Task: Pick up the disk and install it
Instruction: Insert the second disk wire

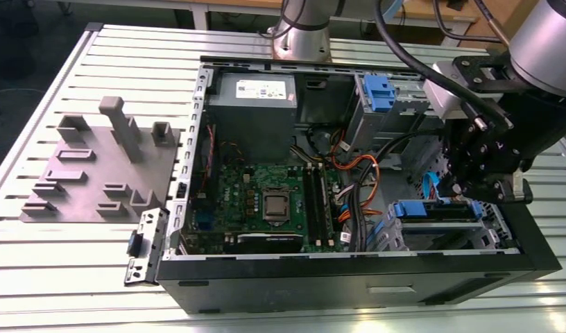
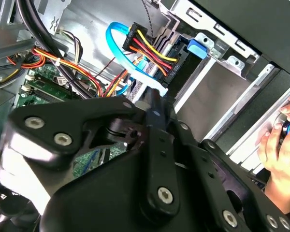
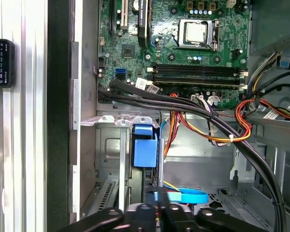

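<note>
Exterior view: claw (image 1: 477,191) (nearly shut) hovers just above the disk (image 1: 434,209) in its bay.

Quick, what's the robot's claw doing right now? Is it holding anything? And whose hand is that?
Gripper: inside the computer case by the drive bay; nearly shut.
Person's hand: on a small dark object over the table.

A white slatted metal table (image 1: 70,277) carries an open black computer case (image 1: 357,277); a grey moulded fixture plate (image 1: 98,173) lies at the exterior view's left.
</note>
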Available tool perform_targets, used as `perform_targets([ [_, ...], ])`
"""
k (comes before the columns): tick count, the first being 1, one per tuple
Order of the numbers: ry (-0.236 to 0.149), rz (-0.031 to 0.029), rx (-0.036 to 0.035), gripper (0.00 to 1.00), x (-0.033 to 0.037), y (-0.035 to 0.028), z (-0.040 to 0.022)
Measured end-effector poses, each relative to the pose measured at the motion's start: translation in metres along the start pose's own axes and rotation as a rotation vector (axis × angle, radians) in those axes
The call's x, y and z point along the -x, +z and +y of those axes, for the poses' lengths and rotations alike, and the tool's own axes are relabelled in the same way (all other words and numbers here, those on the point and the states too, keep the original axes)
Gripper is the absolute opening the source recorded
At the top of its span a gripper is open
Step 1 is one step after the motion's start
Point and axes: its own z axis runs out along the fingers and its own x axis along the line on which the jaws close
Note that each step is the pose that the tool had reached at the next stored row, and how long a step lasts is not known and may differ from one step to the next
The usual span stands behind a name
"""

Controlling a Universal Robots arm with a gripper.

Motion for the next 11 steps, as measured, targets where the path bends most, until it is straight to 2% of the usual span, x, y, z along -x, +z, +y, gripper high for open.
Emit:
perform_targets([
  [2, 0.0, 0.0, 0.0001, 0.11, 0.0, 0.0, 0.0],
  [11, 0.0, 0.0, 0.0007, 0.11, 0.0, 0.0, 0.0],
])
